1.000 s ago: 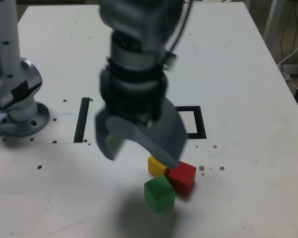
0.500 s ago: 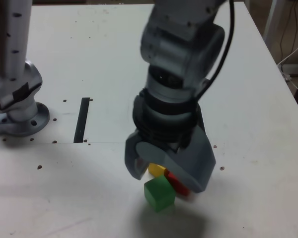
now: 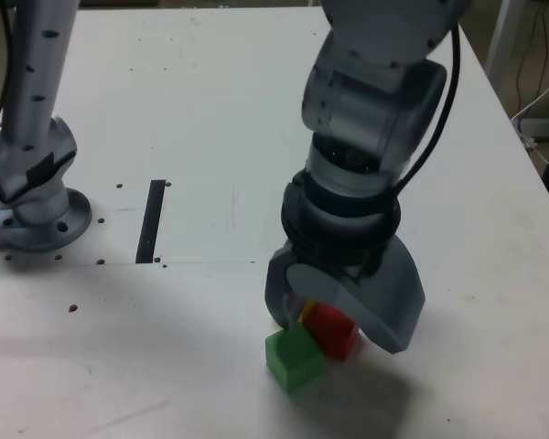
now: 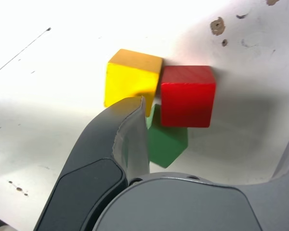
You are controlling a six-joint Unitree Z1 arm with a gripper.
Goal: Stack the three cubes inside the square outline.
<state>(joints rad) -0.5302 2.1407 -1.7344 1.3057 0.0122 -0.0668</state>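
Observation:
Three cubes sit touching in a cluster on the white table. In the wrist view the yellow cube (image 4: 132,79) and the red cube (image 4: 188,95) lie side by side, and the green cube (image 4: 166,142) is half hidden behind one finger (image 4: 118,149). My gripper (image 4: 214,122) is open, low over the cluster, with the red cube between its fingers and nothing held. In the exterior view the gripper (image 3: 339,327) covers most of the yellow cube (image 3: 306,311); the red cube (image 3: 333,329) and the green cube (image 3: 295,358) show below it. The arm hides the square outline.
A narrow black strip (image 3: 151,219) is marked on the table toward the exterior view's left. The arm's grey base (image 3: 32,197) stands at the far left. Small dark holes dot the table (image 3: 165,110). Cables hang past the table's right edge (image 3: 540,101).
The arm has swung toward the exterior view's right and come down over the cubes, now covering the square outline. The gripper stays open and the cubes have not moved.

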